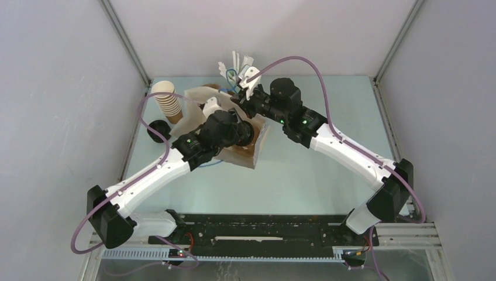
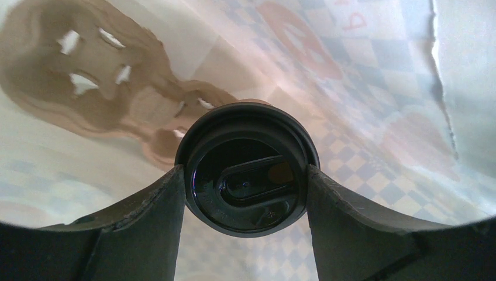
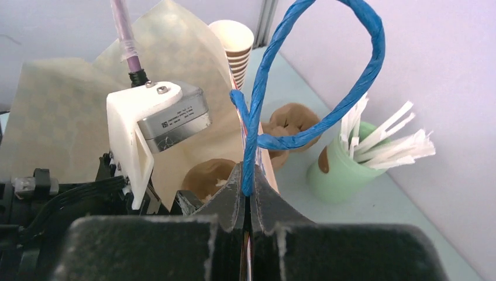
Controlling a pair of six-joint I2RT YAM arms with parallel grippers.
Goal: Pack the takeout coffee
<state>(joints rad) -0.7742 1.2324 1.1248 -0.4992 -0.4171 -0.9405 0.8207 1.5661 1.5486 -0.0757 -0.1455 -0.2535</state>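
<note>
Grey walls enclose a pale green table [image 1: 327, 164]. The left gripper [image 2: 245, 175] is closed against both sides of the takeout coffee [image 2: 245, 140], which is held by its black lid inside the paper bag [image 2: 380, 88]; a cardboard cup carrier [image 2: 111, 99] is seen beyond it. The right gripper [image 3: 247, 196] is clamped on the bag's blue handle [image 3: 374, 52]. A stack of lidless cups [image 1: 170, 104] and a green holder [image 3: 342, 172] stand near the bag.

lidless cup stack [image 1: 170, 105], green stick holder [image 3: 342, 172]

The left gripper [image 2: 245, 174] holds a cup [image 2: 247, 132] with a black lid inside a checked paper bag [image 2: 380, 117], near a brown tray [image 2: 88, 88].
</note>
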